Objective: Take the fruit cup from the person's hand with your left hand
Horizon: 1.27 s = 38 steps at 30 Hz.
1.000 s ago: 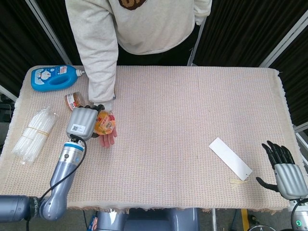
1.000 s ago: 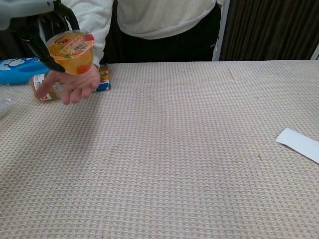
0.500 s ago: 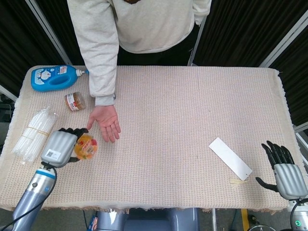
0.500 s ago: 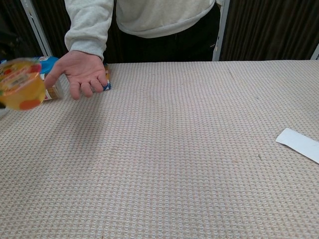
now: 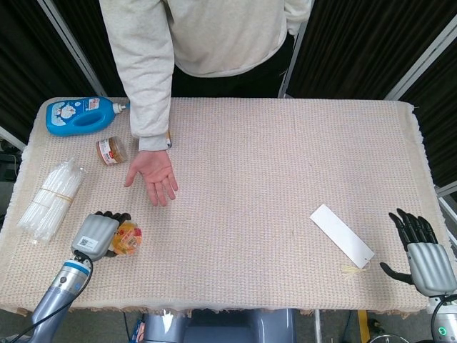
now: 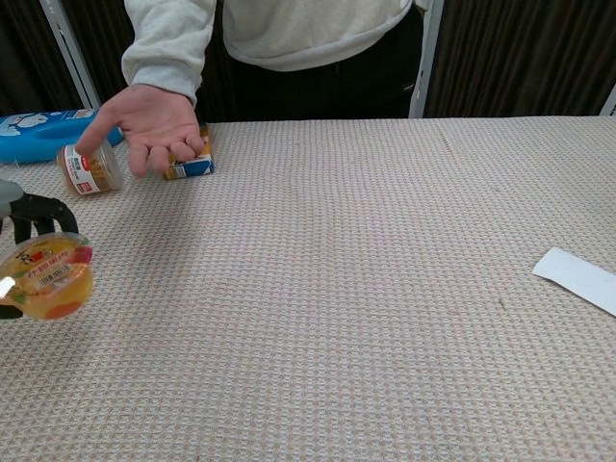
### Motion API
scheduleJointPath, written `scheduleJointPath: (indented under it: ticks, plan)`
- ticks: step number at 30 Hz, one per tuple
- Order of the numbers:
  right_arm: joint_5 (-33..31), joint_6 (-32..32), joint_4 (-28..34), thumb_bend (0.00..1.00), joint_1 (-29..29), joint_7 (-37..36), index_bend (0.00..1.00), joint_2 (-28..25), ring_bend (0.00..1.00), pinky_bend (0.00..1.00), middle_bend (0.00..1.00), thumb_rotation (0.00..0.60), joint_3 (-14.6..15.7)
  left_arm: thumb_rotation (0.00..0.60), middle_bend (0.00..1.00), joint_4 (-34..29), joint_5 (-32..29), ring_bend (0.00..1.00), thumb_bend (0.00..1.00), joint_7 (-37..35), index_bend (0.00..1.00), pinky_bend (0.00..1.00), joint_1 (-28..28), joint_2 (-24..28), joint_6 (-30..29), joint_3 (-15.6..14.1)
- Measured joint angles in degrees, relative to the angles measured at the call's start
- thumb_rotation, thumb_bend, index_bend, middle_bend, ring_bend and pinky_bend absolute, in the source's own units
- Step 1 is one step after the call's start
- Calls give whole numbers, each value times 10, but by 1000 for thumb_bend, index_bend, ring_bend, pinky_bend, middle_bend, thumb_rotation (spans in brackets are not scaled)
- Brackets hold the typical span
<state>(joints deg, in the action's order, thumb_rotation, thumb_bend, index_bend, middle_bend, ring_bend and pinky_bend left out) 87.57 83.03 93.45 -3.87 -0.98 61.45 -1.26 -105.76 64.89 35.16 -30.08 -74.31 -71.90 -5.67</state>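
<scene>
Holding fruit cup (image 5: 128, 239): left hand (image 5: 96, 234) | contents: orange fruit

The person (image 5: 207, 36) is cut off at the top of both views, so no head shows. In the chest view the left hand (image 6: 24, 226) is mostly off the left side; only dark fingers (image 6: 38, 214) show behind the fruit cup (image 6: 46, 279). The words on the cup's lid are too small to read. A small box (image 6: 190, 166) near the table's (image 6: 337, 289) far left corner hides partly behind the person's hand (image 6: 154, 120). The right hand (image 5: 425, 259) shows only in the head view.
</scene>
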Motion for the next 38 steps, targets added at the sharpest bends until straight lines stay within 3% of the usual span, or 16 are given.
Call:
scheduleJointPath:
  ticks: [4,7,9,13,20,31,38]
  plan:
    - [0,0,0,97,0,-2,57,-1,0,0,0,600,0,600,278,30,-21,282,463,26,571,402,-5,-31,17,9]
    - [0,-1,0,97,0,-3,58,-1,0,0,0,600,0,600,77,47,-33,73,335,47,420,223,-8,-45,29,12]
    - [0,-1,0,96,0,-3,57,-1,0,0,0,600,0,600,4,51,-42,5,268,55,296,128,-10,-48,36,13]
    - [0,-1,0,97,0,-2,57,0,0,0,0,600,0,600,0,44,-52,0,231,53,150,42,-11,-44,42,20]
    - [-1,-1,0,97,0,0,57,0,0,0,0,600,0,600,0,10,-27,0,181,10,63,12,0,-12,24,33]
    - [0,-1,1,96,0,2,57,1,0,0,0,600,0,600,0,1,108,0,152,-71,12,0,64,41,-75,8]
    - [1,-1,2,96,-1,7,58,4,0,0,0,600,-1,600,0,71,204,0,143,-108,0,0,126,58,-171,-21]
